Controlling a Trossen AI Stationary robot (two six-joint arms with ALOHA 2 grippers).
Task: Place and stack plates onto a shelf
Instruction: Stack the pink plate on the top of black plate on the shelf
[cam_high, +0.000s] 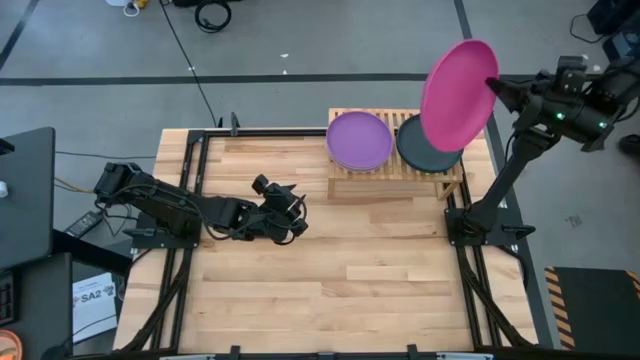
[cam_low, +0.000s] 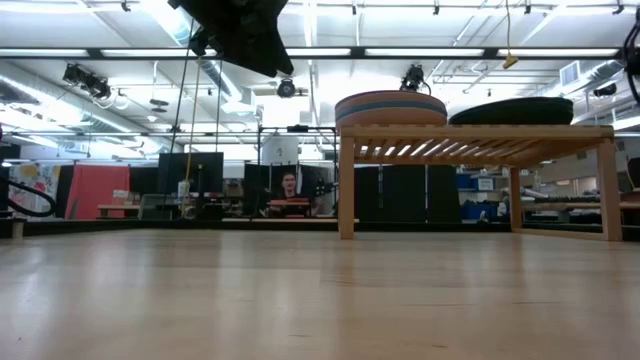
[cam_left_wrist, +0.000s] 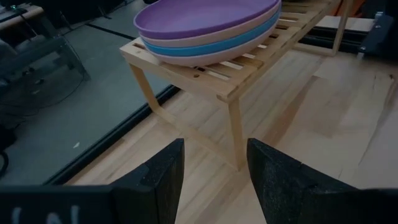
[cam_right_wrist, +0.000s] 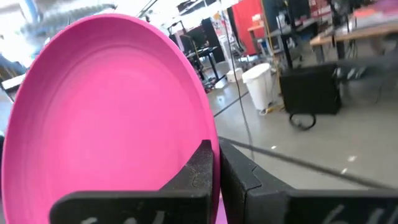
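1. The left gripper (cam_high: 290, 212) waits over the table (cam_high: 320, 290), fingers apart and empty, short of the shelf (cam_high: 395, 183).
2. On the shelf's left half sits a stack topped by the purple plate (cam_high: 359, 139), with blue and peach ones beneath.
3. Its right half holds the dark stack (cam_high: 420, 152), black or dark teal; hard to say.
4. The right gripper (cam_high: 497, 88) is clamped on the rim of the magenta plate (cam_high: 458, 94), held steeply tilted above that dark stack.
5. Risk: an edge grip on a tilted plate may let it swing or slip, landing off-centre or knocking the stack.
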